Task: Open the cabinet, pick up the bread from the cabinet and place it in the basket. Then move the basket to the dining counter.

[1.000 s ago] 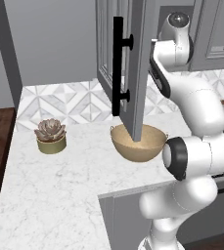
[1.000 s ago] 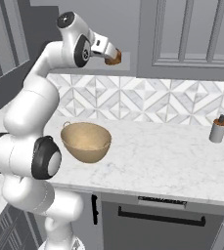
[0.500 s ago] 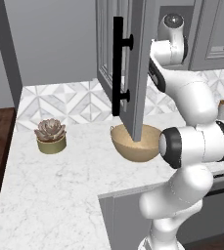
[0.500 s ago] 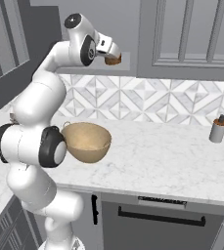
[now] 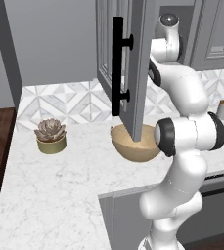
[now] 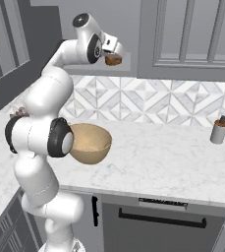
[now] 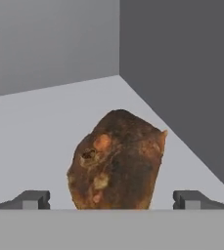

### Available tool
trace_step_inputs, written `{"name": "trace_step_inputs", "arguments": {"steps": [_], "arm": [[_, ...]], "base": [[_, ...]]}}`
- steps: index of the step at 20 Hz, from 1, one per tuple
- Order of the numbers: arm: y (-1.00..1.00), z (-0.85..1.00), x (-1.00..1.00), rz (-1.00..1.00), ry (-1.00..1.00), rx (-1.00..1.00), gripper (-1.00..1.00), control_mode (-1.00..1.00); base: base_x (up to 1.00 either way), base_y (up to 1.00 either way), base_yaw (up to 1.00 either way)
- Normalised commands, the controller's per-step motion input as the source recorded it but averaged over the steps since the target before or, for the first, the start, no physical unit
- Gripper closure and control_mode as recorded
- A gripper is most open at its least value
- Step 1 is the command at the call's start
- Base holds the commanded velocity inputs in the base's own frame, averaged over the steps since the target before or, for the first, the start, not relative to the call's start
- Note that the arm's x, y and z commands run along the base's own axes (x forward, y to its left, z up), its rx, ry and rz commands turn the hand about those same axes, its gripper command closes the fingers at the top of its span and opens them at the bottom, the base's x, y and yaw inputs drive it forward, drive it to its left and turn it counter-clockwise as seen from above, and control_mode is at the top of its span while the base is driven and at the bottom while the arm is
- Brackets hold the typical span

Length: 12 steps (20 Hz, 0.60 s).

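The cabinet (image 5: 133, 68) is seen with its door swung open. The gripper (image 7: 111, 199) is reached inside it, with both fingers spread wide, and nothing is gripped. The bread (image 7: 116, 161) is seen on the cabinet floor, at 12 o'clock from the fingertips, between them but apart from each. The basket (image 6: 90, 142) is placed on the marble counter (image 6: 173, 162), below the cabinet.
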Motion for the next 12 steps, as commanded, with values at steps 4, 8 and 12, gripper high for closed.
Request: {"name": "trace_step_inputs", "arguments": {"steps": [4,8,12], "arm": [[-0.01,-0.08,0.31,0.00,0.05,0.00,-1.00,-1.00],[-0.11,-0.10,0.24,0.00,0.03,0.00,-1.00,-1.00],[-0.13,-0.16,0.23,0.00,0.00,0.00,1.00,-1.00]], "base": [[0.00,0.00,0.00],[0.00,0.00,0.00],[0.00,0.00,0.00]]}}
